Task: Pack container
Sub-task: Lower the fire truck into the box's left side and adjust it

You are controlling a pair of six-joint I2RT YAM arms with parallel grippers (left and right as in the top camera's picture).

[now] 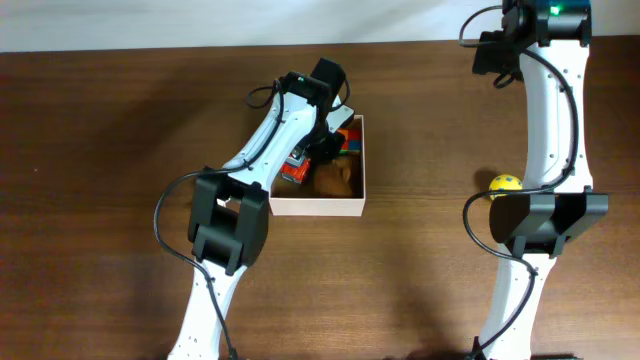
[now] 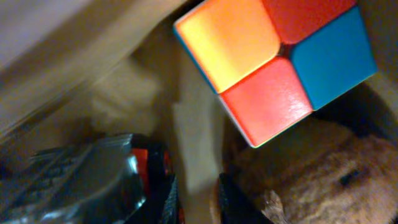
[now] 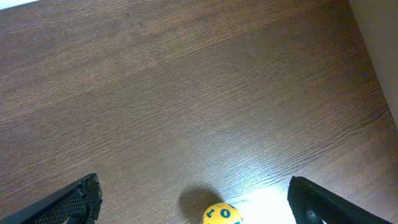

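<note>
Overhead, the container [image 1: 318, 207] sits on the worktop [image 1: 100, 150] a little left of centre. The left arm [image 1: 270, 135] bends over its left wall, so the left jaws hang inside it above the left half. The wrist hides them here, and from this view I cannot tell how they stand. Inside the container lie a cube [image 1: 346, 140] in the far right corner, a brown plush [image 1: 338, 180] nearer the front, and a red car [image 1: 293, 170] by the left wall. The right arm [image 1: 555, 120] stands well apart on the right, stretched toward the far edge of the worktop. A yellow ball [image 1: 505, 183] shows just beside its elbow, and the right jaws are far from the container. The left wrist view looks closely into the container [image 2: 74, 68], with a blurred tan wall at upper left and pale floor down the middle. The left jaws show as two dark fingers [image 2: 233, 202] at the bottom edge, a little apart, with only a strip of floor visible between them. The car [image 2: 81, 180] lies just left of them, the plush [image 2: 323, 180] just right, and the cube [image 2: 273, 62] beyond, tilted. In the right wrist view the right jaws stand wide apart, with one dark finger [image 3: 74, 202] in each bottom corner. The ball [image 3: 222, 214] rests on the worktop [image 3: 186, 93] between them, touching neither.
</note>
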